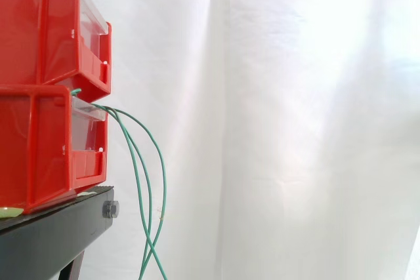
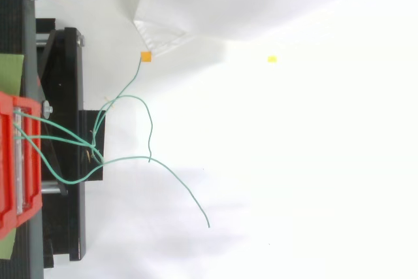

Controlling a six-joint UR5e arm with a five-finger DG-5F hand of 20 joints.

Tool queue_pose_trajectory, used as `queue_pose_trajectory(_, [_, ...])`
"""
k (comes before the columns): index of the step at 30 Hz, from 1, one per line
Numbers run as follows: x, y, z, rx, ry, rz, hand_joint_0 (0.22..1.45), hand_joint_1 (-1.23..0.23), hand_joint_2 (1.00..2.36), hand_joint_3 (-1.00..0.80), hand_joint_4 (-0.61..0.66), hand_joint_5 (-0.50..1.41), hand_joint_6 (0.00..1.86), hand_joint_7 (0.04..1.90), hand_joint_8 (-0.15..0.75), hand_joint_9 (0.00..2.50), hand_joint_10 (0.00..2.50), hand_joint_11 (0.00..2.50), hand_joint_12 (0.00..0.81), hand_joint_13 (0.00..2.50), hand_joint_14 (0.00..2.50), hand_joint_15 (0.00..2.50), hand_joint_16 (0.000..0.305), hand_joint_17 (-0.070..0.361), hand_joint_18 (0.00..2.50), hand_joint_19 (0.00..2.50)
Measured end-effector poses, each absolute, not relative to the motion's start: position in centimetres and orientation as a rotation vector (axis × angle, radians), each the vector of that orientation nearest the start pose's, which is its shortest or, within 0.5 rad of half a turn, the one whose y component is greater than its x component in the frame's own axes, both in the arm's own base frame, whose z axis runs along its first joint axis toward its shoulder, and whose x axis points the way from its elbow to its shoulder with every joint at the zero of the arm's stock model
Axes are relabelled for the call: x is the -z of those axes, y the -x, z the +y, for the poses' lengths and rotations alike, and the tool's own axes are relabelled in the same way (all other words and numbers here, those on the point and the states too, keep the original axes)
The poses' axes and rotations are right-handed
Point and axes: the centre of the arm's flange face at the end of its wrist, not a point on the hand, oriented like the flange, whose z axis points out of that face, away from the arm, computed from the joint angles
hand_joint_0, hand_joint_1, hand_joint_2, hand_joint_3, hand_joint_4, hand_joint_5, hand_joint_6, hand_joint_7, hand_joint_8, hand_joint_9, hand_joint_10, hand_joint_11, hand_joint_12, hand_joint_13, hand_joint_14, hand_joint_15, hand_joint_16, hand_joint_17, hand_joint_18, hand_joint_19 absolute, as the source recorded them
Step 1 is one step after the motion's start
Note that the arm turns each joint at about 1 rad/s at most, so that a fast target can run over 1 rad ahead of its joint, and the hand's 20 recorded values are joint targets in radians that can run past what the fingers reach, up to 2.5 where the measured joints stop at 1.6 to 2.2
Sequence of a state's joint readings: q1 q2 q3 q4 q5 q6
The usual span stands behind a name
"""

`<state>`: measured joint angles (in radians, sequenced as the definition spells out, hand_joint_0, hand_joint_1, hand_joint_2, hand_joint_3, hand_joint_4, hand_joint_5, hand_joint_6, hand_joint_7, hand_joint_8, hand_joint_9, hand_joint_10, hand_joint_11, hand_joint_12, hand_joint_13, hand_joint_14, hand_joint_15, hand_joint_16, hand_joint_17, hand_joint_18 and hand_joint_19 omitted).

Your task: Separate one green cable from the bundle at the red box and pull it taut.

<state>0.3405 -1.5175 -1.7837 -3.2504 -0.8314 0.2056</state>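
1. How open the fingers are, or whether they have hold of anything, cannot be told
2. The green cables point(image 1: 151, 246) are thin, smooth, round strands. In the side view they come out of the gap between two stacked bins, arch outward, hang down slack and cross low beside the stand
3. From above, the strands fan out from the bin's front edge, draw together into a loose bundle point(image 2: 93, 143) over the stand, then spread in limp curves across a white sheet point(image 2: 294, 161)
4. One strand ends at a small orange square tag point(image 2: 146, 57). Another trails well away to a bare free end point(image 2: 208, 226)
5. The upper bin point(image 1: 39, 24) and lower bin point(image 1: 33, 149) are glossy red plastic, boxy with ribbed sides, and each has a clear front panel
6. They sit on a black stand point(image 1: 59, 227) with flat matte bars and a grey hexagonal bolt point(image 1: 110, 209) on its face
7. Behind hangs a white curtain point(image 1: 295, 96), soft cloth falling in long vertical folds
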Motion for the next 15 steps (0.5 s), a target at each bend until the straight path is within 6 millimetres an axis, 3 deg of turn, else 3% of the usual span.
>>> queue_pose_trajectory(15, [-40.91, -45.25, -5.23, -0.841, -1.560, 0.990, 0.53, -0.72, 1.00, -0.50, 0.20, -0.15, 0.50, 0.78, 0.201, 1.32, 0.02, 0.79, 0.360, 1.28, 0.02, 0.81, 0.046, 0.103, 0.83, 0.84])
